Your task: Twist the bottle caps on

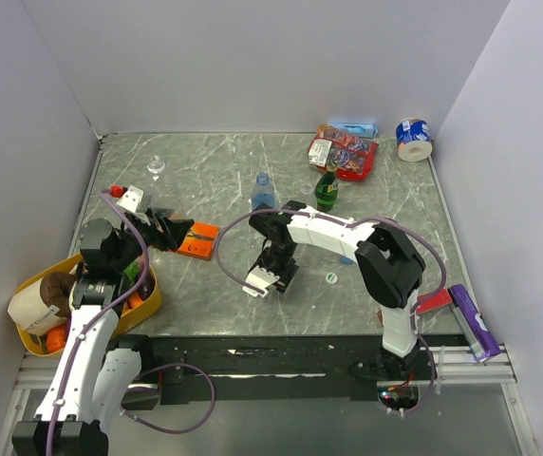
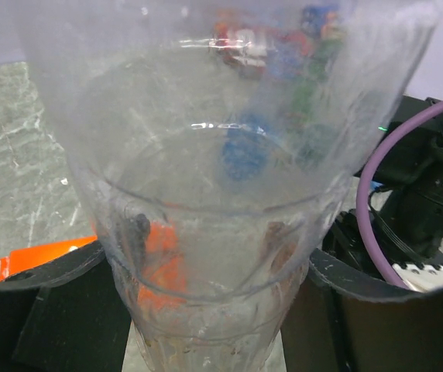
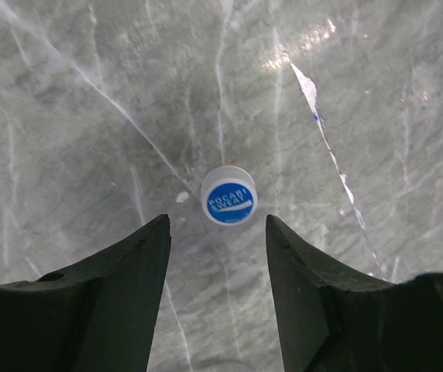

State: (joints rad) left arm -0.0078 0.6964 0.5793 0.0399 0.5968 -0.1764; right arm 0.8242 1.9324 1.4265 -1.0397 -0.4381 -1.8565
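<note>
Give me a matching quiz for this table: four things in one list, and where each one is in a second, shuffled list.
Things:
1. blue-centred cap
2. green bottle
3. clear plastic container
4. blue-and-white can

Places:
A. far right corner of the table
B. clamped in the left gripper
C. flat on the table, just ahead of the open right gripper
D. upright beside the red snack packet

Pairs: 1-C, 2-D, 3-B, 4-A

White cap (image 3: 229, 194), blue label up
</note>
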